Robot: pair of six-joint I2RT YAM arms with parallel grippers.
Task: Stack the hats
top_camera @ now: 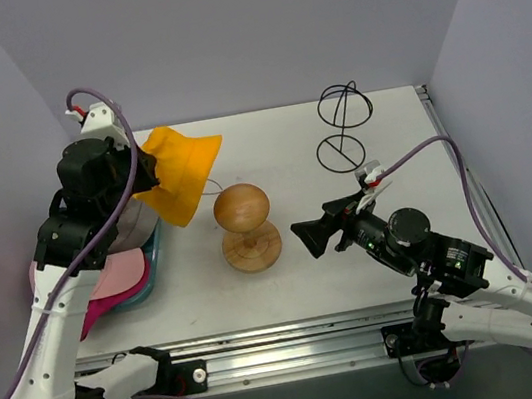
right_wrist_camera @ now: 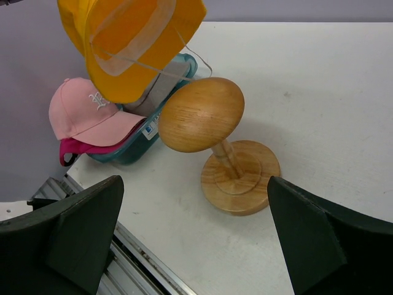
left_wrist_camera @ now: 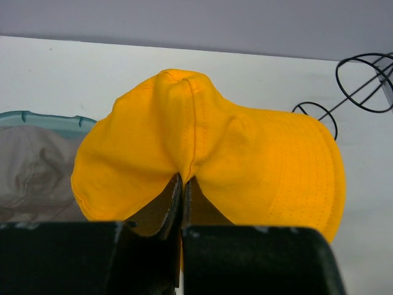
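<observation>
Left gripper (top_camera: pixel 145 168) from above: clamped on the floppy yellow fabric bucket hat (top_camera: pixel 180 170), hanging beside the rounded wooden stand (top_camera: pixel 246 227). Left wrist cam: just a pinch of fabric, so it might slip. Right wrist cam: fingers (right_wrist_camera: pixel 83 230) wide apart, brim could snag the stand.

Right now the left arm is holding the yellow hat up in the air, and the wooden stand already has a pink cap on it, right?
Not quite. The left gripper does hold the yellow hat up, but the wooden stand is bare. The right wrist view shows the pink cap lying at the teal tray.
</observation>
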